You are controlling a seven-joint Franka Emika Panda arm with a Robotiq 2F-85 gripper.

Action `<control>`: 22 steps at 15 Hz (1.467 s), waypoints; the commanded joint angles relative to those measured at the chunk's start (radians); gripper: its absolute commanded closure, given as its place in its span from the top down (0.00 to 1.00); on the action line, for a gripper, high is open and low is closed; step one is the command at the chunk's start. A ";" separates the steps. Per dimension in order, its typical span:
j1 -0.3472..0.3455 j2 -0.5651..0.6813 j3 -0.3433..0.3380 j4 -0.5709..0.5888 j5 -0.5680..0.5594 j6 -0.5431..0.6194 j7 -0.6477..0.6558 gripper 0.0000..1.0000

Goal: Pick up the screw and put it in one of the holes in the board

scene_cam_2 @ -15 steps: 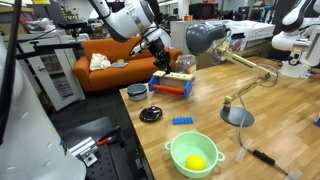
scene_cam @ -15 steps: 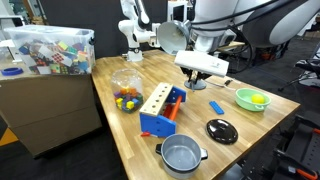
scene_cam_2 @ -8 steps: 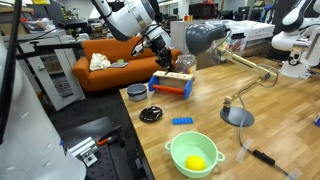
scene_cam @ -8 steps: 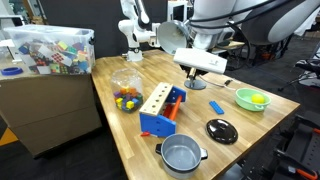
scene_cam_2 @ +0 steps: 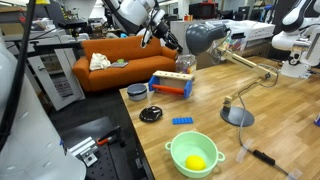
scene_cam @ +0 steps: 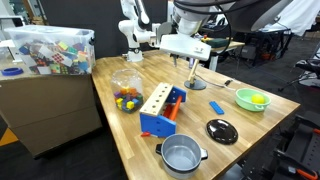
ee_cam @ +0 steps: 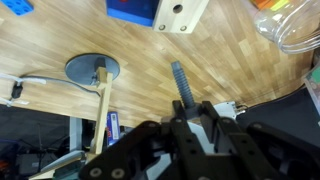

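My gripper (ee_cam: 186, 108) is shut on the screw (ee_cam: 179, 80), a blue-grey threaded bolt that sticks out past the fingertips. In both exterior views the gripper (scene_cam: 192, 66) (scene_cam_2: 168, 38) hangs high above the table, with the screw (scene_cam: 175, 60) pointing down. The board (scene_cam: 155, 98) is a pale plank with a row of dark holes (scene_cam: 157, 96) on top of a blue toy workbench (scene_cam: 160, 122). It also shows in an exterior view (scene_cam_2: 172, 77). In the wrist view one end of the board (ee_cam: 181, 14) with one hole (ee_cam: 177, 8) lies at the top edge, well ahead of the screw.
A clear tub of coloured blocks (scene_cam: 126, 90) stands beside the workbench. A steel pot (scene_cam: 181, 154), black lid (scene_cam: 221, 130), blue brick (scene_cam: 216, 107) and green bowl (scene_cam: 251, 98) lie toward the table's front. A desk lamp's base (ee_cam: 90, 68) sits near the gripper.
My gripper has risen well above the table with the screw in it and shifted a little toward the board's side. Nothing on the table has moved.
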 commanded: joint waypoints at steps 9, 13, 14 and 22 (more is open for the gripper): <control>-0.017 0.033 0.026 0.034 -0.044 -0.030 0.012 0.06; 0.010 0.086 0.031 0.085 -0.158 -0.106 0.059 0.06; 0.014 0.103 0.038 0.098 -0.186 -0.120 0.074 0.06; 0.043 0.232 0.085 0.176 -0.288 -0.187 0.179 0.06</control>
